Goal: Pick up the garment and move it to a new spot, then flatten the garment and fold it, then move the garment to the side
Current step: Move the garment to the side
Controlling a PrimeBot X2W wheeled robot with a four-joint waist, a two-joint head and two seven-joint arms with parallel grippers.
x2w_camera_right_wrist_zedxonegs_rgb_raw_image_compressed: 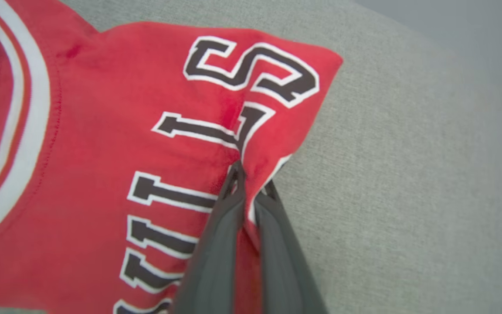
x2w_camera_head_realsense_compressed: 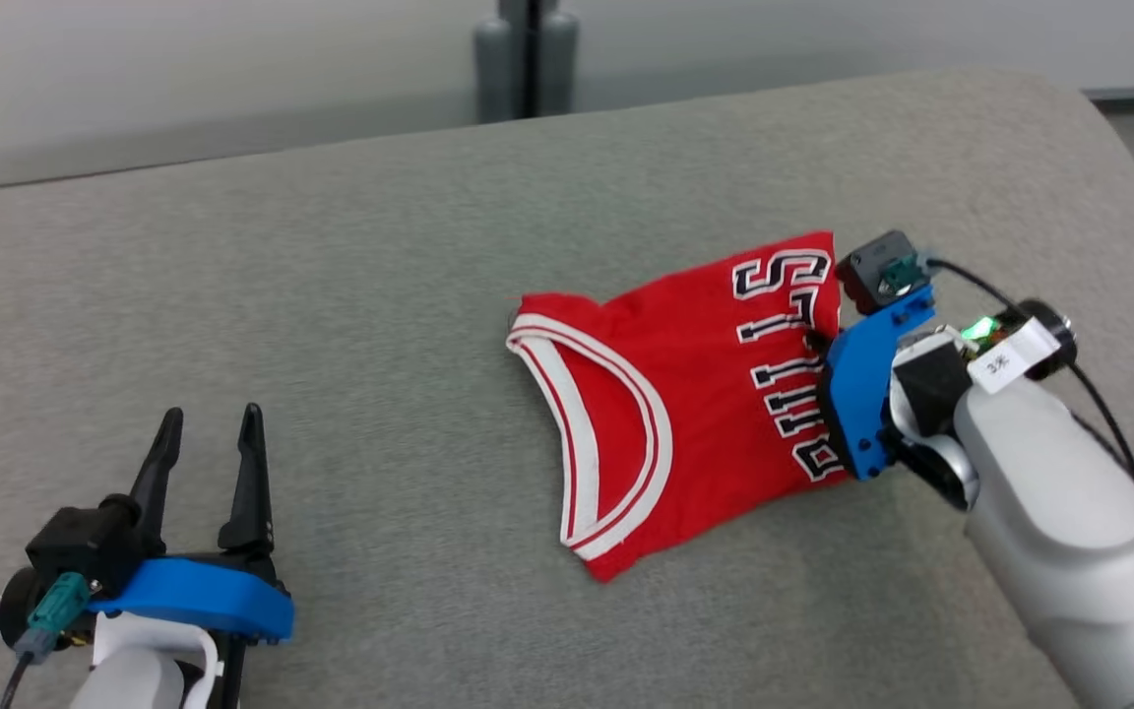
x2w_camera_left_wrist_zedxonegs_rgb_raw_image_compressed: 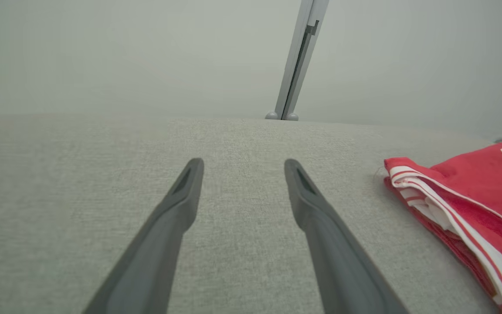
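Nearest the lens at lower left, the robot's left gripper (x2w_camera_head_realsense_compressed: pixel 213 414) stands with its two long dark fingers spread wide and nothing between them. It sits over a grey woven-fabric surface (x2w_camera_head_realsense_compressed: pixel 331 295), well apart from the cloth to its right. Right of centre on that surface lies a red sleeveless jersey (x2w_camera_head_realsense_compressed: pixel 685 394), the garment of the task. It rests flat in a rough slanted rectangle, one corner pointing toward the near edge and another toward the far right. Its left side carries a wide curved opening bordered in white bands with thin red stripes between them. Seen from the left wrist, that edge shows several stacked layers of cloth with white inside. Black block letters outlined in white run in a column down the right side of the jersey, lying sideways to the head camera. At that right edge is the right gripper (x2w_camera_right_wrist_zedxonegs_rgb_raw_image_compressed: pixel 251 179), carried on a pale forearm (x2w_camera_head_realsense_compressed: pixel 1049 512) that enters from the lower right. Its fingers are closed together on a pinch of the red cloth among the letters. The fabric puckers and creases at the fingertips, and a strip of red shows between the two fingers. Beyond the far edge of the surface a grey upright post (x2w_camera_head_realsense_compressed: pixel 528 59) stands against a pale background.
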